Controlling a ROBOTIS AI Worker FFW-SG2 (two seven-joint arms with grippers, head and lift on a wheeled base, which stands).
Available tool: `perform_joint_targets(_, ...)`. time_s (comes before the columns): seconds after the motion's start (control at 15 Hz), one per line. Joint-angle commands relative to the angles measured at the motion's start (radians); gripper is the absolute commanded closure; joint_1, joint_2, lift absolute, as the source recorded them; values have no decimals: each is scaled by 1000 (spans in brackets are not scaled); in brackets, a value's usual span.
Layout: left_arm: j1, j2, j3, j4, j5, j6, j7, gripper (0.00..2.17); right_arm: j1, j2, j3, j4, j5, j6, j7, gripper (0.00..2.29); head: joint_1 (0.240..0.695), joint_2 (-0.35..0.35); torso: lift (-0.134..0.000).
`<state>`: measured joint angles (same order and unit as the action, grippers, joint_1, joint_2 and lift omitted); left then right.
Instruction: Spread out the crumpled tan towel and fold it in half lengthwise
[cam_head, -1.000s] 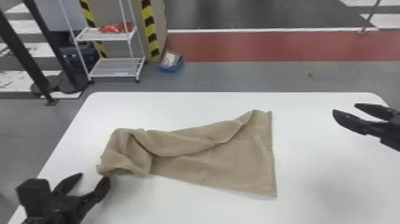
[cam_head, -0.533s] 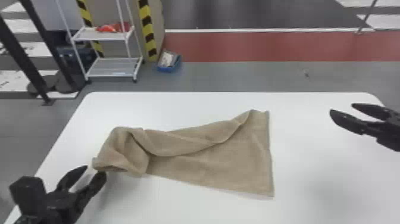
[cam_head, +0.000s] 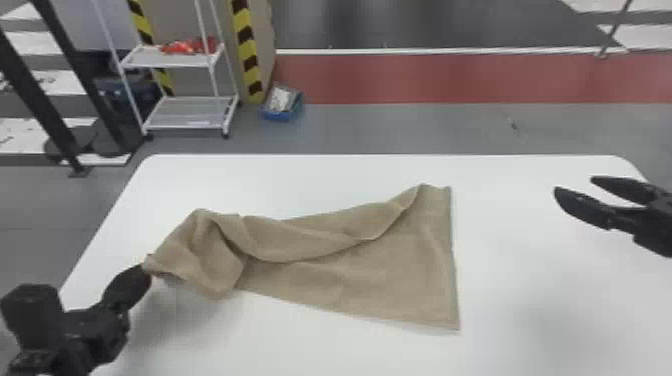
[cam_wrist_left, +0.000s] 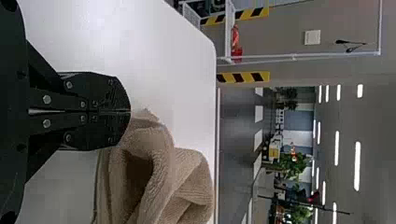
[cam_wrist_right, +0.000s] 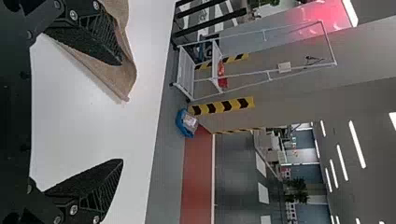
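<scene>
The left claw (cam_wrist_left: 130, 112) has just closed on a corner at the left end of the tan towel (cam_head: 380, 280) on the table (cam_head: 540, 320), so spreading can likely begin; right of the towel, the right claw (cam_head: 574, 184) hangs open, empty.

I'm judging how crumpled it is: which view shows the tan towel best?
Head view: it spans the tan towel, bunched left end to flatter right edge. Left wrist: bunched folds close up. Right wrist: part of the right end.
</scene>
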<state>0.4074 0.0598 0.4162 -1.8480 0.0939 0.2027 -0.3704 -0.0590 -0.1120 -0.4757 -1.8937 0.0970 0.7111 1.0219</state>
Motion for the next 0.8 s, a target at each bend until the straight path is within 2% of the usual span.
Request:
perform_joint_targets(0.0,31,-6,52,-80,3,5,4,2145,8,0,25,-27,41,0,17,161,695,70,-124)
perform_joint_targets(0.2,74,-11,110,-180,6,5,19,2145,25,0,114,-81,155,0,104,161,695,114,-124)
perform_joint_targets(0.53,111,-17,144,-237,18,5,14,2145,61,0,339,-162,444,-6,323,161,695,263,-124)
perform_joint_targets(0.6,116,-18,141,-232,24,2,8,2145,65,-5,376,-171,503,-6,345,161,695,285,-124)
perform_joint_targets(0.73,119,-18,127,-223,24,5,8,2145,93,-12,450,-193,612,-6,345,164,695,330,-124)
